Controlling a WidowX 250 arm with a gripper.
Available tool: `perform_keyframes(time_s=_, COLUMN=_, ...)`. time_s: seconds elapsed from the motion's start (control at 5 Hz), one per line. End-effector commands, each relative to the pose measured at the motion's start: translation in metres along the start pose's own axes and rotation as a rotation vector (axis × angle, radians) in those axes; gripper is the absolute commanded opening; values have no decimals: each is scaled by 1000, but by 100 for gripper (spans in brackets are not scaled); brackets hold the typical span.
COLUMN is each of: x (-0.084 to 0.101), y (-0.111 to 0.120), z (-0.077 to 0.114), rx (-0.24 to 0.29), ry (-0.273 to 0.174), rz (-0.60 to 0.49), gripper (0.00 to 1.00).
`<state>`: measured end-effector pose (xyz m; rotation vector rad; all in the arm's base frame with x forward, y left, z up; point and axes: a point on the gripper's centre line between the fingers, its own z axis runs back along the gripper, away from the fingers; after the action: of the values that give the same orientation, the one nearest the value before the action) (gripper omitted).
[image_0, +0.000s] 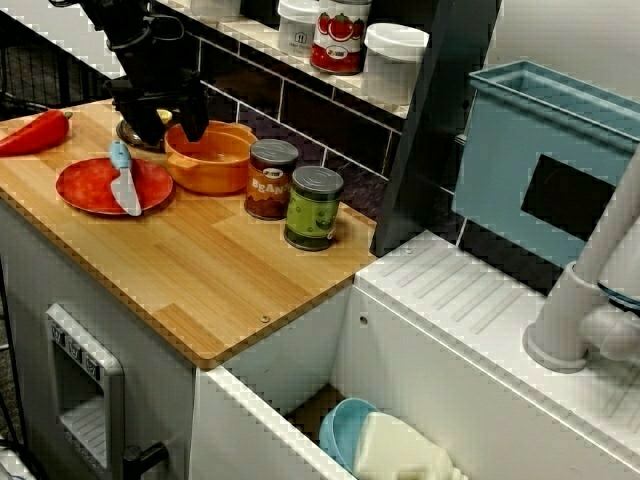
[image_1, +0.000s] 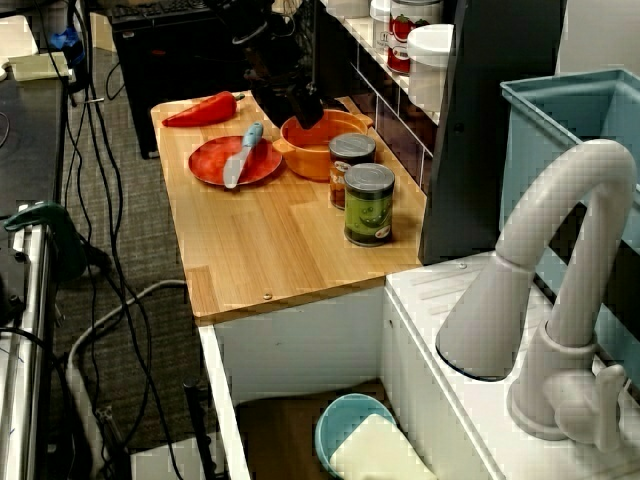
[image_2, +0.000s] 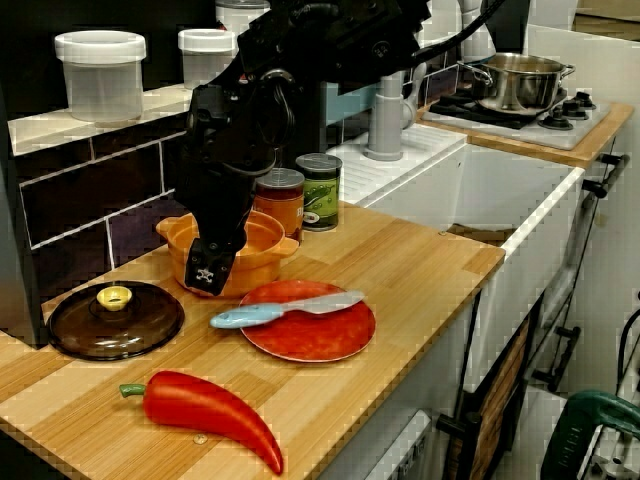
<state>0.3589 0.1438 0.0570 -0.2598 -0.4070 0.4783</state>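
Observation:
In the view from above the sink, my black gripper (image_0: 160, 120) hangs low at the left rim of an orange pot (image_0: 212, 162). Its fingers look spread, one finger (image_0: 192, 122) by the rim, and the rim sits between them. The view from the counter's end shows a fingertip (image_2: 214, 266) down against the pot's (image_2: 262, 250) outer wall. The brown glass lid (image_2: 115, 318) with a yellow knob lies just beside it. A red plate (image_0: 92, 187) carries a blue-handled knife (image_0: 124, 182). A red pepper (image_0: 35, 133) lies at the counter's far end.
A beans can (image_0: 272, 178) and a green can (image_0: 313, 207) stand right of the pot. Jars (image_0: 392, 60) line the tiled shelf behind. Past the wooden counter's edge (image_0: 280, 320) are a sink with a blue bowl (image_0: 345, 430), a tap (image_1: 560, 300) and a blue rack (image_0: 540, 150).

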Motion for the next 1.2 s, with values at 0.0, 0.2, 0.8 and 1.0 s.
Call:
perform_keyframes(time_s=0.0, x=16, y=2, z=21, rx=-11, ry=-50, rz=-8, gripper=100)
perform_keyframes(time_s=0.2, x=15, y=-2, z=31, rx=-34, ry=-28, rz=-8, gripper=100)
perform_keyframes(time_s=0.8, x=-13, y=4, z=75, rx=-96, ry=130, rz=-91, gripper=100)
perform_keyframes(time_s=1.0, x=-19, y=2, z=78, rx=-92, ry=122, rz=-68, gripper=100)
